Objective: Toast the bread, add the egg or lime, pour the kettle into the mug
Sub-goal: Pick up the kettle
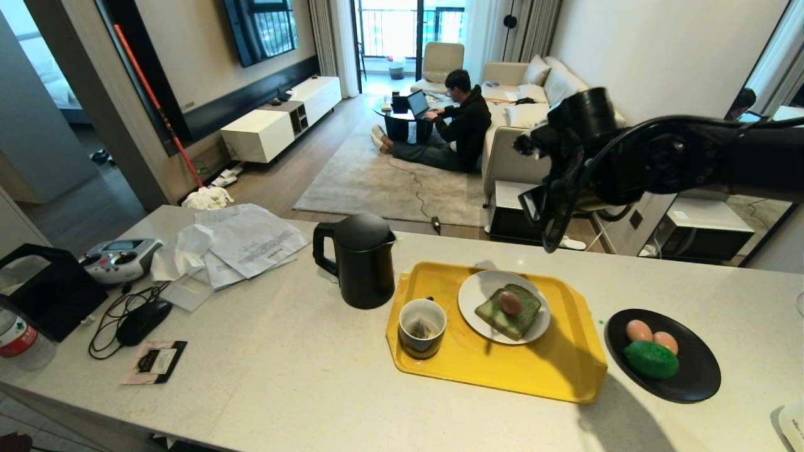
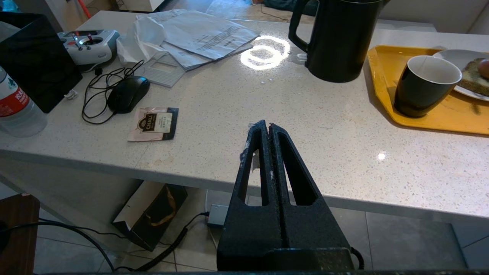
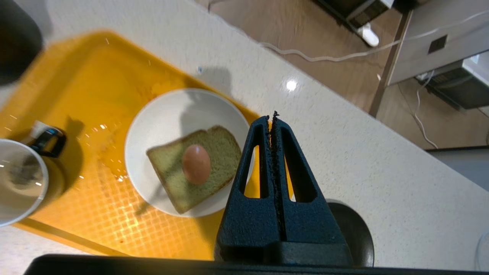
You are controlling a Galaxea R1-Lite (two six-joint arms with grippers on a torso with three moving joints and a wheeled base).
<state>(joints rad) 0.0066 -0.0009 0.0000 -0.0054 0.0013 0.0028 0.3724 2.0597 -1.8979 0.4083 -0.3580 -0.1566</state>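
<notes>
The bread [image 1: 507,312] lies on a white plate [image 1: 471,295] on the yellow tray [image 1: 553,370], with the egg [image 1: 510,302] resting on top of it. The mug [image 1: 422,326], holding a tea bag, stands on the tray's left end. Just left of the tray is the black kettle [image 1: 359,260]. The lime [image 1: 651,359] sits on a black plate [image 1: 697,376] beside two eggs [image 1: 639,329]. My right gripper [image 3: 272,116] is low, shut and empty, above the tray's right edge. My left gripper [image 2: 266,126] is shut and empty at the counter's front edge.
Papers [image 1: 245,242], a grey remote controller [image 1: 119,257], a black mouse [image 1: 143,320] with its cable, a tea sachet [image 1: 155,362], a bottle [image 1: 16,336] and a black box [image 1: 47,289] crowd the counter's left end. A person [image 1: 461,122] sits on the floor beyond.
</notes>
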